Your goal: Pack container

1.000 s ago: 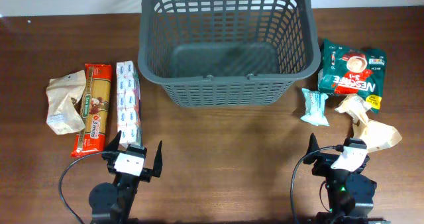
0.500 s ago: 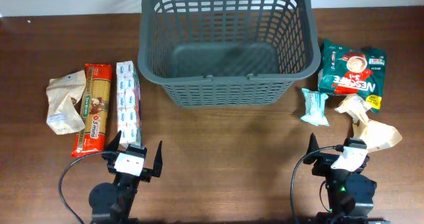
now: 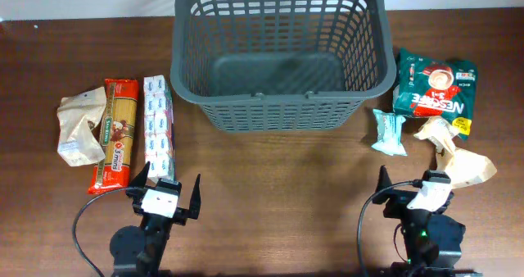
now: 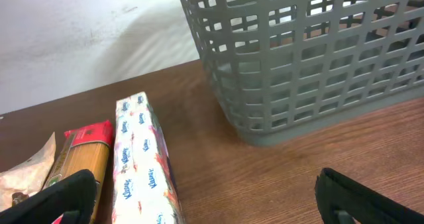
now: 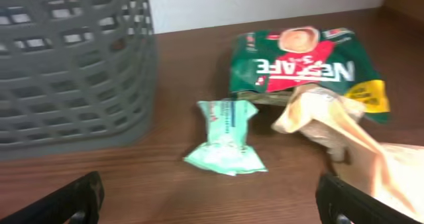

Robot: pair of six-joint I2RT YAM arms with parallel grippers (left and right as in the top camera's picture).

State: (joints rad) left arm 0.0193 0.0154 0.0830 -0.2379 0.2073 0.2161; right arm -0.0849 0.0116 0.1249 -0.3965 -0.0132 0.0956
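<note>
On the left the pasta packet (image 3: pixel 115 135) and tissue pack (image 3: pixel 157 129) lie untouched, and the left gripper (image 3: pixel 167 183) sits as it was, jaws spread wide. The basket (image 3: pixel 278 113) stands empty at the back, in the middle. Only the right gripper (image 3: pixel 413 183), also spread and empty, has edged slightly left, near the small green packet (image 3: pixel 390 132); packing looks barely begun

Grey lattice container (image 5: pixel 73 71) at left, mint-green packet (image 5: pixel 226 136) on brown table (image 5: pixel 165 187) near it, green Nescafe pack (image 5: pixel 305 68) behind, crumpled beige bag (image 5: pixel 344 131) overlapping it, right gripper (image 5: pixel 209 207) fingers wide apart.
</note>
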